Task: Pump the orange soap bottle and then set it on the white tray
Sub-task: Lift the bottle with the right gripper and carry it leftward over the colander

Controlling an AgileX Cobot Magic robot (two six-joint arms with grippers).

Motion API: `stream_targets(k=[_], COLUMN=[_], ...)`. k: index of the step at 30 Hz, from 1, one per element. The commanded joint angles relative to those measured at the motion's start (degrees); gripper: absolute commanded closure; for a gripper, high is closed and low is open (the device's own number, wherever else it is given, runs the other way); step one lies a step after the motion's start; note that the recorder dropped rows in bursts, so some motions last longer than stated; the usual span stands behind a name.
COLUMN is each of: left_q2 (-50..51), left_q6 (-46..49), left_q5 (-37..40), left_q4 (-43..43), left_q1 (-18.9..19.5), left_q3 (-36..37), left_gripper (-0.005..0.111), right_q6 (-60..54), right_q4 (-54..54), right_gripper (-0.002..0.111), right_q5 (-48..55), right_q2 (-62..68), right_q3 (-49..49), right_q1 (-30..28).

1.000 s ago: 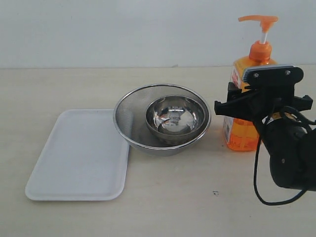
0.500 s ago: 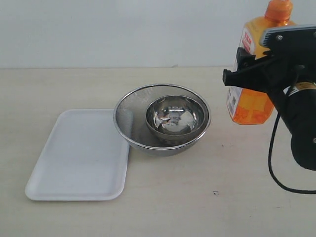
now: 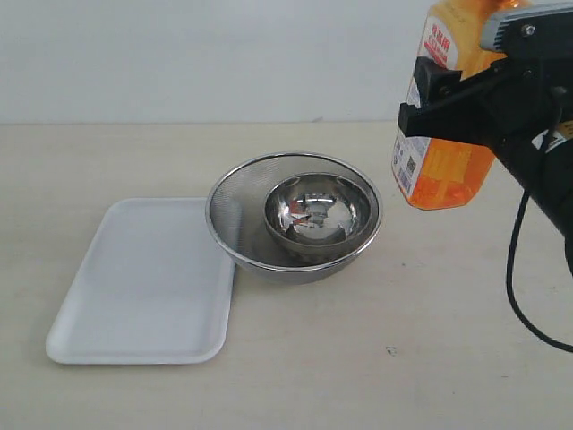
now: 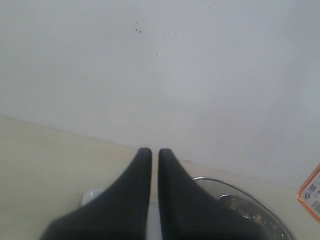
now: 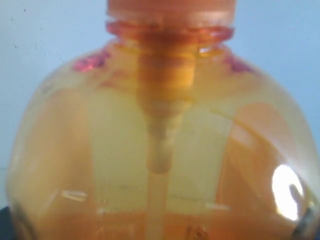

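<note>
Orange soap bottle (image 3: 443, 170) hangs clamped in my right gripper (image 3: 466, 107); left gripper (image 4: 154, 165) jaws nearly closed, empty. I'd carry it high over the bowls (image 3: 224, 235) to the white tray (image 3: 134, 287).

Translucent orange soap bottle (image 3: 445, 176) hangs slightly tilted above the counter (image 3: 358, 376), right of the steel bowls (image 3: 235, 199); the flat white tray (image 3: 143, 282) lies just left of them.

You're at a robot lab bench: plain beige tabletop (image 3: 358, 385), blank white wall (image 3: 179, 54), a black cabled robot arm (image 3: 546, 170), nested round steel bowls (image 3: 237, 224) and a flat white rectangular tray (image 3: 134, 287) laid out.
</note>
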Motion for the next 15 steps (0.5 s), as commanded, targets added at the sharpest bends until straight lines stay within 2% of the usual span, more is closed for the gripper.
stream_targets(k=[1,6,15], left_q2=[-0.12,-0.12,-0.12], left_q6=[-0.34,-0.34,-0.34], left_q5=[0.62,0.62,0.62], left_q4=[-0.16,-0.16,-0.16], left_q1=[-0.19,-0.19,-0.19], left_q3=[0.28,0.28,0.28], left_gripper=[0.102,0.102,0.102], right_q6=[2.09,4.91,1.19], right_q4=[-3.89,-7.9,-7.77], right_gripper=[0.108,0.108,0.108], right_q5=[-4.73,0.24,7.0], right_q2=[-2.93,-3.98,-3.98], right_q3=[-0.54,-2.94,-11.77], right_q1=[0.07,0.87,9.85])
